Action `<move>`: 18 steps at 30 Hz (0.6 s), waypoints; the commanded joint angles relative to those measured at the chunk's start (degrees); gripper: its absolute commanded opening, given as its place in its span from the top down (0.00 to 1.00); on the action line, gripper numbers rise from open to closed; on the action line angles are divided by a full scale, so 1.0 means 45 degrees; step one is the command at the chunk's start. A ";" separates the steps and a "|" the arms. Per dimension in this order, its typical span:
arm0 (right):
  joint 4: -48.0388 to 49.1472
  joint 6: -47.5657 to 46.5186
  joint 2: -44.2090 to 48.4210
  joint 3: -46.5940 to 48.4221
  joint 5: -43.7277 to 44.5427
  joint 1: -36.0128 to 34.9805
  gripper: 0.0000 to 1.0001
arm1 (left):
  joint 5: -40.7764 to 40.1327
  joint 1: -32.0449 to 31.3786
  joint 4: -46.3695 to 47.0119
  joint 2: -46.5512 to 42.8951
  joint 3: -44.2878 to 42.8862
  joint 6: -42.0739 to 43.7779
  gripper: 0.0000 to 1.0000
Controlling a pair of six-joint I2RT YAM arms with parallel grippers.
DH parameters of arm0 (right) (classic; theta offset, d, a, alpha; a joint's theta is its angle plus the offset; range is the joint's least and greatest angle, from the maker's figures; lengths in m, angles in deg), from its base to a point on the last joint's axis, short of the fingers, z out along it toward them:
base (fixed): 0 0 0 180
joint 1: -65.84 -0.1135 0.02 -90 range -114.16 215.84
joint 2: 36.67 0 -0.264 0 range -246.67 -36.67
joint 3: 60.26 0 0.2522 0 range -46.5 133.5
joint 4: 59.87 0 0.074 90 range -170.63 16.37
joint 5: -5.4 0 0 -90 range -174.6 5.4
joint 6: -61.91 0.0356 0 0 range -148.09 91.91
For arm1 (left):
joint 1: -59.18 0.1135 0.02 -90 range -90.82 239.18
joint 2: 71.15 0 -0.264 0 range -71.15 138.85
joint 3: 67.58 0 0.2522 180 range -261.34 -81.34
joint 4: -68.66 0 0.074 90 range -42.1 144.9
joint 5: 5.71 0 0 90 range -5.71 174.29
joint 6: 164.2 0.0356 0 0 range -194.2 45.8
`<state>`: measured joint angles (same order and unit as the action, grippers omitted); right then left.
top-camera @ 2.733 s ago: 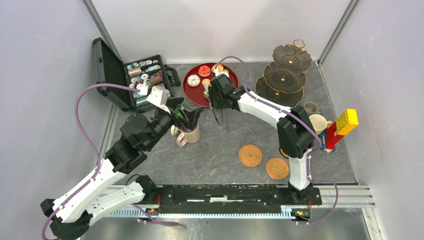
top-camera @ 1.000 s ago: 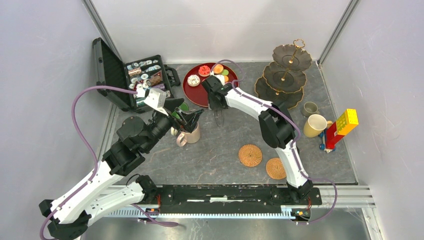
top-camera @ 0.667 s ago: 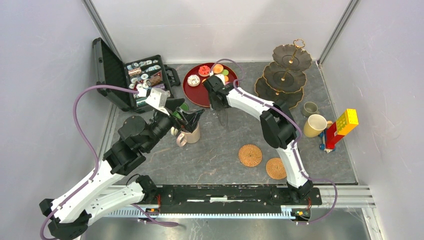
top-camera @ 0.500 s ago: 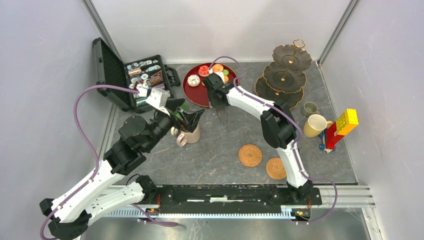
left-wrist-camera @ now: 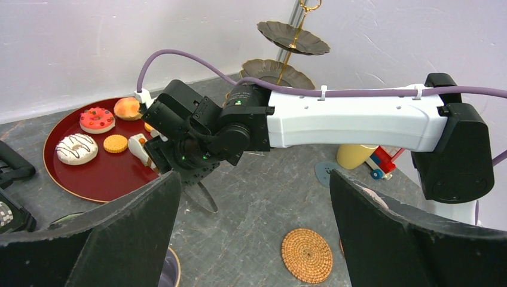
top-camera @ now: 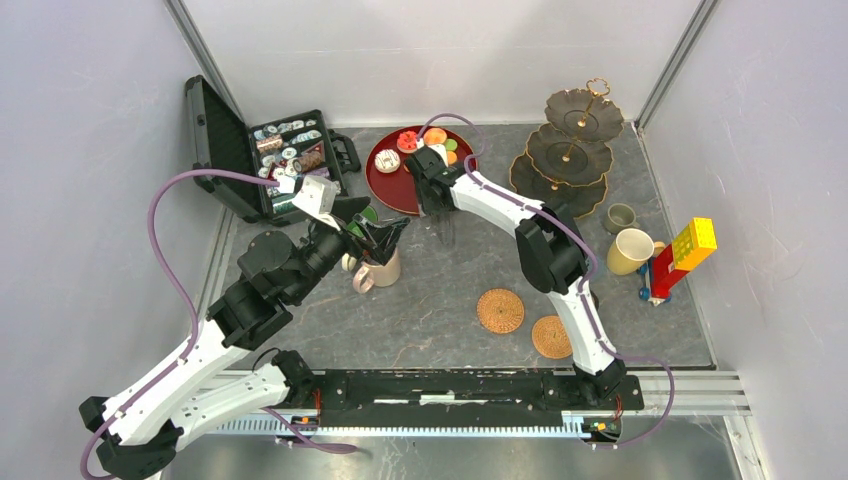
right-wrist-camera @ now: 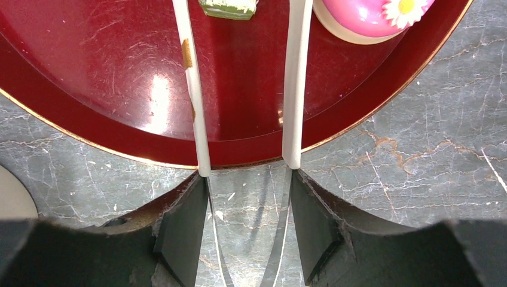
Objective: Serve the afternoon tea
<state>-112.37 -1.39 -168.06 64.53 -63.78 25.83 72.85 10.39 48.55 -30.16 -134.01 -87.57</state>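
glossy round red tray (right-wrist-camera: pixel 119 78), perhaps lacquered

I found no legible text, label, brand mark, number or sign in any of the three views. The small items in the open black case (top-camera: pixel 290 150) carried patterns, but they were too small for me to read. The yellow and red block toy (top-camera: pixel 683 256) showed plain faces only. The white arm housings showed no readable marking from above or from the left wrist camera. The red tray (right-wrist-camera: pixel 239 107) and the cakes on it bore decoration only, no lettering.
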 commanded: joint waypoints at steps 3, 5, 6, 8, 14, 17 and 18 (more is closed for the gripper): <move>0.0006 -0.0118 -0.0117 0.0505 0.0183 0.0100 0.46 | 0.0101 -0.0074 0.0356 0.0030 -0.0348 0.0607 0.00; -0.0071 -0.0157 -0.0118 0.0508 0.0149 0.0135 0.49 | 0.0113 -0.0070 0.0351 0.0030 -0.0353 0.0607 0.00; -0.0097 -0.0181 -0.0108 0.0514 0.0126 0.0141 0.52 | 0.0120 -0.0074 0.0356 0.0026 -0.0348 0.0607 0.00; -0.0194 -0.0211 -0.0099 0.0504 0.0141 0.0141 0.56 | 0.0121 -0.0074 0.0353 0.0050 -0.0348 0.0607 0.00; -0.0260 -0.0403 0.0398 0.0261 0.0257 0.0159 0.65 | 0.0099 -0.0074 0.0359 0.0049 -0.0339 0.0607 0.00; -0.0060 -0.0567 0.0929 -0.0179 0.0196 0.0160 0.70 | 0.0096 -0.0074 0.0349 0.0033 -0.0348 0.0626 0.00; 0.0096 -0.0628 0.1145 -0.0363 0.0165 0.0164 0.71 | 0.0074 -0.0074 0.0343 0.0040 -0.0348 0.0626 0.00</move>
<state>-113.16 -2.77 -168.17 64.37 -63.74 26.27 72.85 10.39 48.55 -29.90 -134.01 -87.57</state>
